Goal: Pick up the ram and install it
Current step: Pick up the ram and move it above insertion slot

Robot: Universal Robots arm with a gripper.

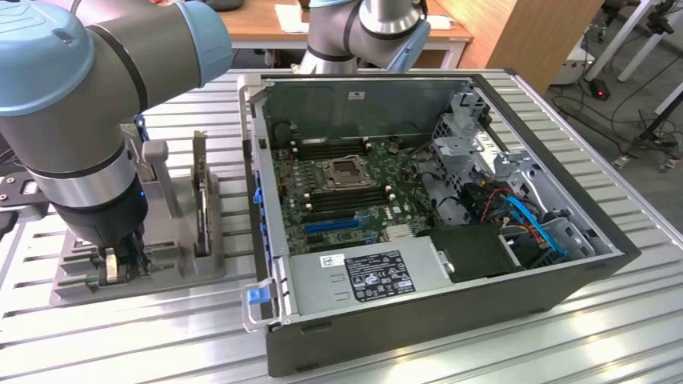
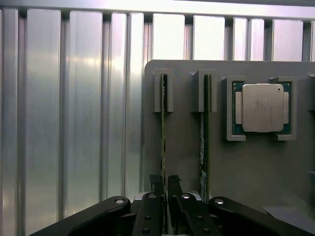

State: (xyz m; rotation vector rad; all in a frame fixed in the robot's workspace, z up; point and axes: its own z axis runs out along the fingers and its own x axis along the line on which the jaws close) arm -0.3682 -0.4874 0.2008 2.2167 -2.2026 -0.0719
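While the gripper [image 2: 166, 183] stands narrow astride the ram [image 2: 162, 132], centre it squarely so both sides meet evenly.

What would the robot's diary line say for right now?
pincer: down at ram | ram: on edge in grey holder slot | second stick: beside it
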